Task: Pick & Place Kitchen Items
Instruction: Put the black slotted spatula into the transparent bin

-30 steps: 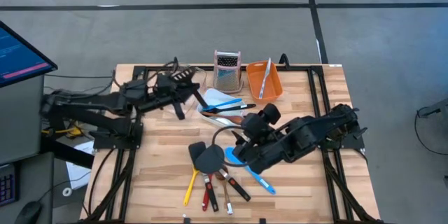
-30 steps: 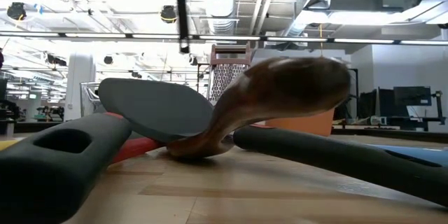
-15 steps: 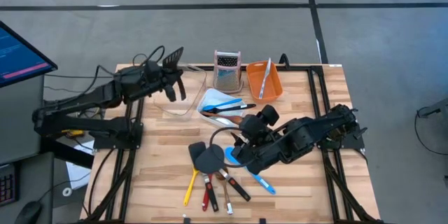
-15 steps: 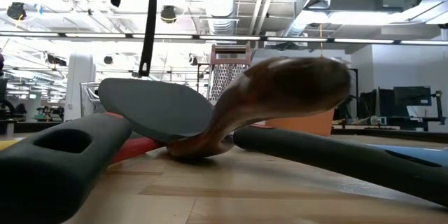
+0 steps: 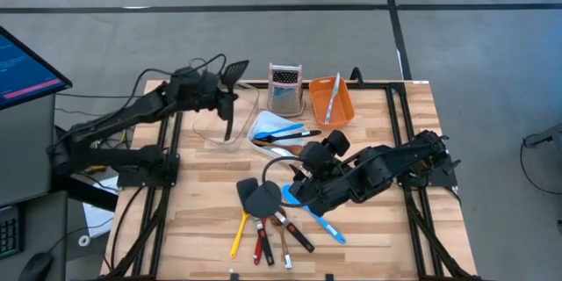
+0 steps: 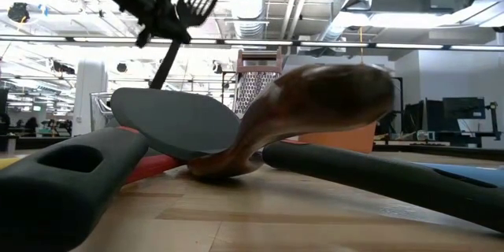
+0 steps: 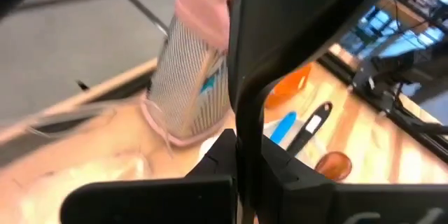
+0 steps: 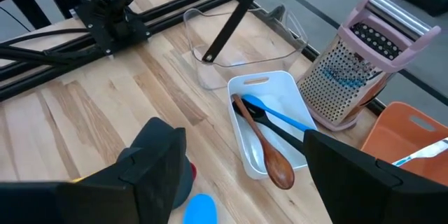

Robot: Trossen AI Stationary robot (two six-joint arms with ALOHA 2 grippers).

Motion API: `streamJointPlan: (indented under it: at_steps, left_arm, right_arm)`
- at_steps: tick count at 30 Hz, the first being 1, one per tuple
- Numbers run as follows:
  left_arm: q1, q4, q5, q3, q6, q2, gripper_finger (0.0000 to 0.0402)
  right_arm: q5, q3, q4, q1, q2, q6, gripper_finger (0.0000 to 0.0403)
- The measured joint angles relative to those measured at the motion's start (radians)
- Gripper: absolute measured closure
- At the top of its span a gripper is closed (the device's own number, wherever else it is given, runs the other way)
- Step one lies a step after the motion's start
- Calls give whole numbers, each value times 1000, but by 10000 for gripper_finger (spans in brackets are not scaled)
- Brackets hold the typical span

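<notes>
Fingers (image 7: 210, 171) of the left arm pinch a black slotted turner (image 5: 229, 97), handle down.

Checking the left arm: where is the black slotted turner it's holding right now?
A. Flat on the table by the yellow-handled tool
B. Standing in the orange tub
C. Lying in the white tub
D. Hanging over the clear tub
D. The left gripper is shut on the slotted turner, whose handle end hangs over the clear tub, not yet released.
</notes>
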Motion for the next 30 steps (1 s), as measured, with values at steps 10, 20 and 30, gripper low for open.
streamJointPlan:
  at_steps: [10, 20, 30]
  left_arm:
    - [154, 1, 209, 0, -1, 163, 401]
    - [239, 12, 325, 0, 6, 292, 401]
    - [270, 23, 329, 0, 5, 387, 401]
  right_arm:
    - [0, 0, 0, 0, 0, 0, 122]
    - [1, 0, -8, -12, 0, -2, 122]
    - [-2, 0, -20, -47, 0, -11, 122]
